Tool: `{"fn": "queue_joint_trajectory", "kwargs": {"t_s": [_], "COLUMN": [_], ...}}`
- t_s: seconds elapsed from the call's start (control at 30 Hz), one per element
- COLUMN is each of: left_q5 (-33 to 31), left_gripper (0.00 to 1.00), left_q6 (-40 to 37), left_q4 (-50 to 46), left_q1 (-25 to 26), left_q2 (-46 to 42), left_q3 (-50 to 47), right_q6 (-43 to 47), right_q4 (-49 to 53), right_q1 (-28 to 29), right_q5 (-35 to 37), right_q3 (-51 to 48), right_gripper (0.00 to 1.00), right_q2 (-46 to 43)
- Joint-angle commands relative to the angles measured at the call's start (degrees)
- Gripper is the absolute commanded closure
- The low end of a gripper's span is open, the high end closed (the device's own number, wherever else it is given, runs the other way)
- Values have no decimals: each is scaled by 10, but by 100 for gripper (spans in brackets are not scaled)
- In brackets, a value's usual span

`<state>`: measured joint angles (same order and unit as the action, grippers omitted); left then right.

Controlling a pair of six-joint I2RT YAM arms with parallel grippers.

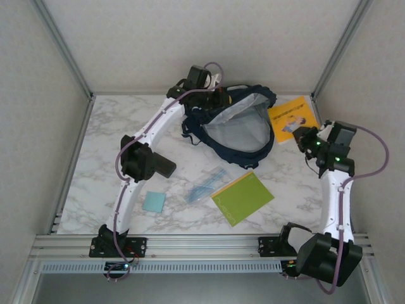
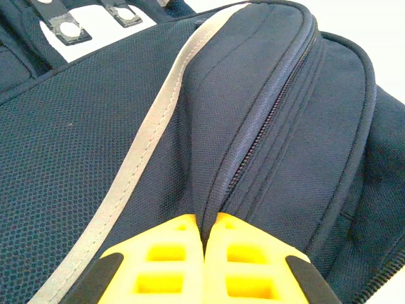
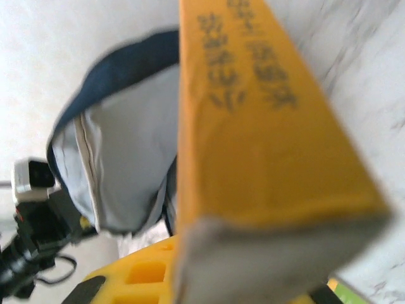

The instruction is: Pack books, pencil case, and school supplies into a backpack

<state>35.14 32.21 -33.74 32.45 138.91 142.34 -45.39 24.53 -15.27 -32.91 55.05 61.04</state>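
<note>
- My left end effector (image 2: 204, 253) is pinched shut on the backpack (image 1: 253, 155) fabric beside the zipper, at the far side of the tabletop (image 1: 114, 126). It should hold that rim up so the mouth gapes.
- My right end effector (image 1: 304, 135) is clamped on the orange-yellow book (image 1: 288, 118), just right of the bag.
- Plan: lead with the book's edge, slide it along the grey lining, and release only once it's inside.
- The book is thick, looks stiff, and has a cartoon cover.

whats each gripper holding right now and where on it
Left gripper pinches a fold of the navy fabric backpack beside its zipper. Right gripper clamps the thick orange-yellow book at its near right edge.
</note>
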Motion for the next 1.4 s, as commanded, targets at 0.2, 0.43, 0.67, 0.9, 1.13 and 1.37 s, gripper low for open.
{"fn": "queue_joint_trajectory", "kwargs": {"t_s": [0.2,0.43,0.67,0.9,1.13,1.37], "left_q5": [1,-5,-8,-17,-43,-71], "left_gripper": [100,100,100,100,100,100], "left_q6": [65,74,66,64,43,57], "left_q4": [62,91,107,140,127,134], "left_q1": [-6,-5,-5,-10,-10,-11], "left_q2": [11,-10,-36,-64,-51,-16], "left_q3": [29,-3,-39,-74,-7,61], "right_q6": [-139,-235,-322,-371,-361,-402], "right_q4": [-259,-445,-644,-684,-615,-613], "right_q1": [171,232,251,261,272,307], "right_q5": [19,41,70,52,88,117], "right_q3": [-36,-17,-1,-3,-67,-121], "right_gripper": [100,100,100,100,100,100], "right_q2": [115,282,425,482,397,333]}}
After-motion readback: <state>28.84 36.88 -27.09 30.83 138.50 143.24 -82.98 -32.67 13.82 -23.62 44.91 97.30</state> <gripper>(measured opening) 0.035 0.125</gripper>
